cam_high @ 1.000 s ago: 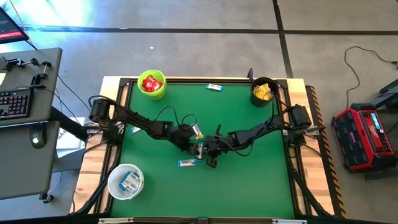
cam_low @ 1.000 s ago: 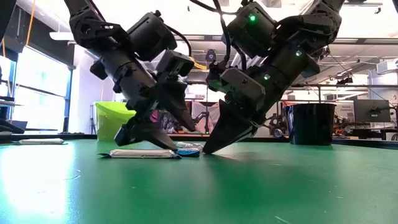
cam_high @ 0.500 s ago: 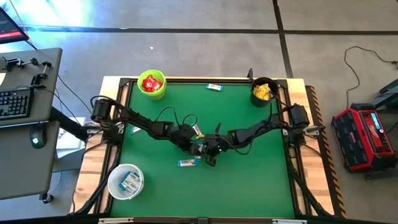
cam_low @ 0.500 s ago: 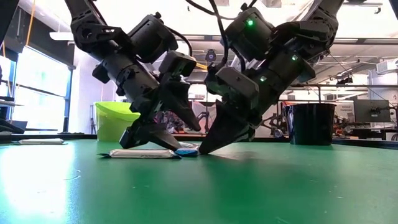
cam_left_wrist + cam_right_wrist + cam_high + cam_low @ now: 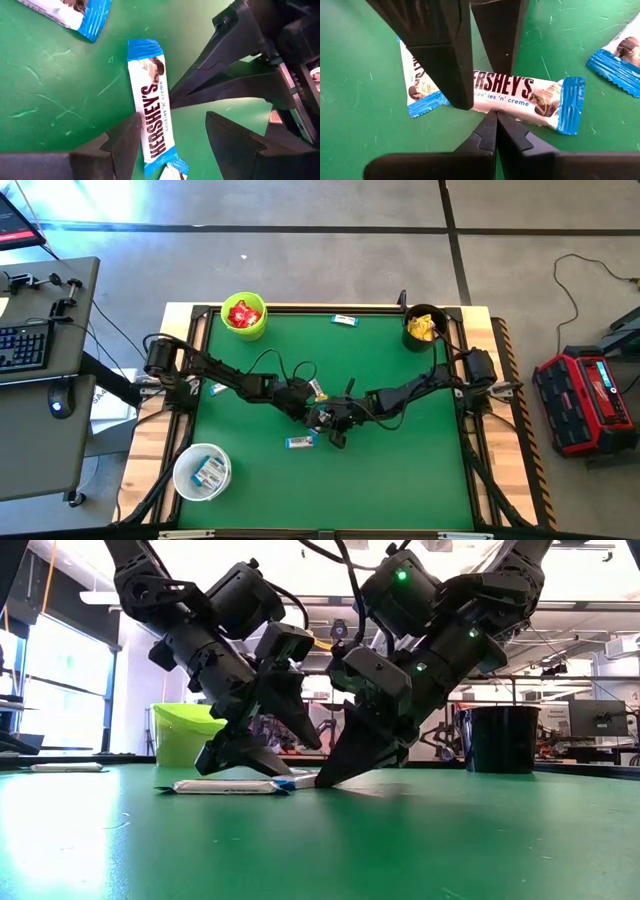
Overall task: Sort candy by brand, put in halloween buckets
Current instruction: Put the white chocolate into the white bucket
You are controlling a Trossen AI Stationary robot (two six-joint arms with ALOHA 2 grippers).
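A white-and-blue candy bar point(image 5: 152, 100) lies flat on the green table, its near end between the open fingers of my left gripper point(image 5: 174, 117), which slants down from the left. My right gripper point(image 5: 496, 117) is shut and slants down from the right, its tip at the bar's long side. A second bar point(image 5: 225, 786) lies flat just nearer the front edge. The lime green bucket point(image 5: 243, 317) holds red packets, the black bucket point(image 5: 424, 327) yellow ones, and the white bucket point(image 5: 203, 472) white-and-blue bars. My left gripper straddles the bar's near end; one finger point(image 5: 127, 140) stands right at the bar's long edge, but I cannot tell whether it touches. My right gripper meets the bar's other long edge point(image 5: 492, 111) near mid-length with its shut fingertips, slanting down from the table's right, across the bar. The bar lies flat on the table.
One more bar point(image 5: 345, 320) lies at the far edge between the green and black buckets, another point(image 5: 215, 388) by the left arm. The two grippers stand tip to tip at the table's middle. Bare green table lies toward the near right.
My right gripper's shut tip has crept a little toward my left gripper, and the blue end of the bar between them has shifted slightly with it. My left gripper has stayed open in place.
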